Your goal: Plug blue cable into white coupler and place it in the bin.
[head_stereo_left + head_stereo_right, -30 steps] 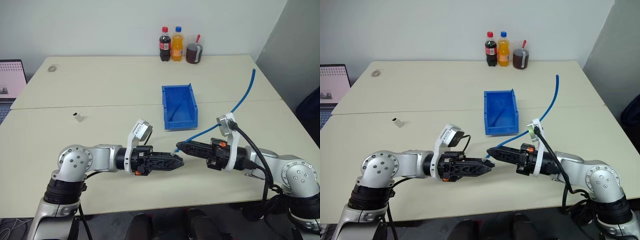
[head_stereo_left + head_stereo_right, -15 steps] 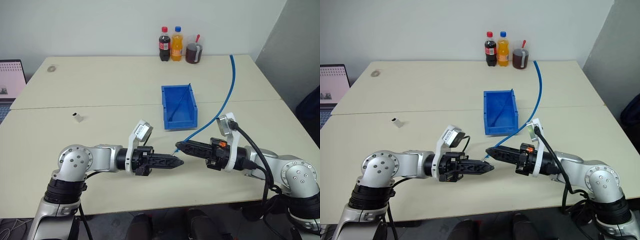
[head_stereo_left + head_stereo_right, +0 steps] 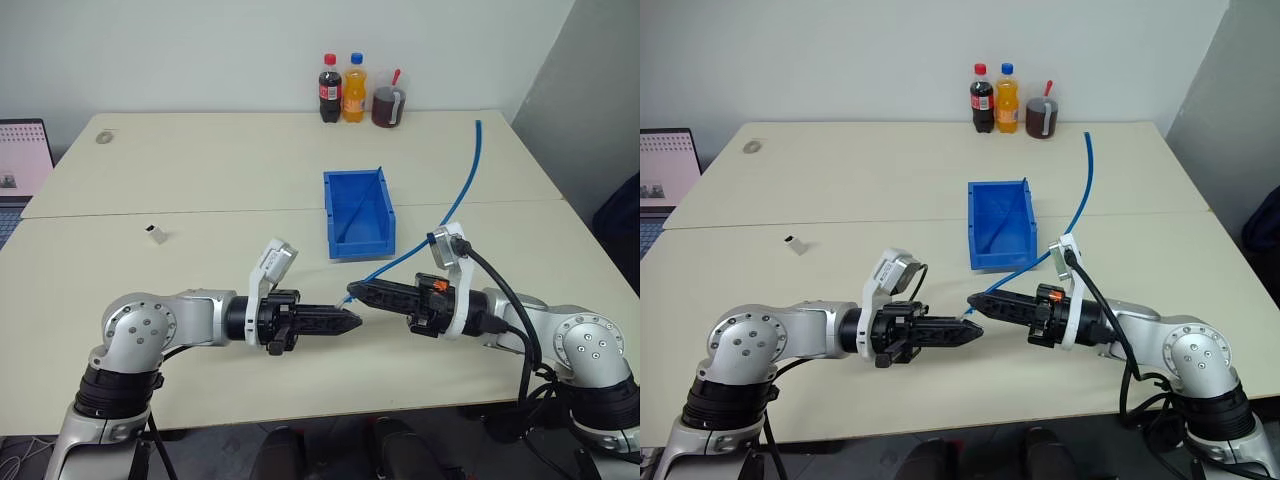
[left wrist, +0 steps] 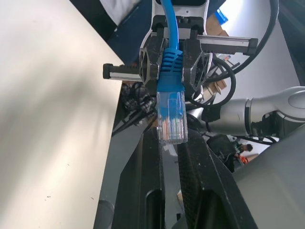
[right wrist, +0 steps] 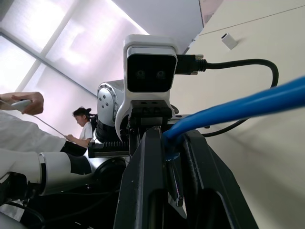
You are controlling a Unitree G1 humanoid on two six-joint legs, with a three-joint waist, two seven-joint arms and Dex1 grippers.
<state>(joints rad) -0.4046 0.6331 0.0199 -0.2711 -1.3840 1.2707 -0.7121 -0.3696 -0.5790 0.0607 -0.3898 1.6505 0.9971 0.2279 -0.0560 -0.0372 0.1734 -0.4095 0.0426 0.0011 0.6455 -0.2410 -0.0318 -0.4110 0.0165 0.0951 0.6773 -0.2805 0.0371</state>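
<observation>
Pincers tip to tip above the tabletop (image 3: pixel 200 190).
My right pincer (image 3: pixel 353 292) clamps the blue cable (image 3: pixel 455 205) by its plug; my left pincer (image 3: pixel 354 321) is nearly together at the plug's tip (white coupler (image 3: pixel 154 234) lies far off), bin (image 3: pixel 359 214) beyond.

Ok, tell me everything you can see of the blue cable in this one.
The cable is a thin, bright-blue flexible cord. One end carries a blue ribbed boot and a clear plug with its contacts showing through. The right claw is shut on it at the boot, above the table, with the plug sticking out toward the left claw, whose nearly closed tips lie next to the plug. From the grip the cord runs back past the bin's front corner and arcs up into the air, where it ends free.
</observation>
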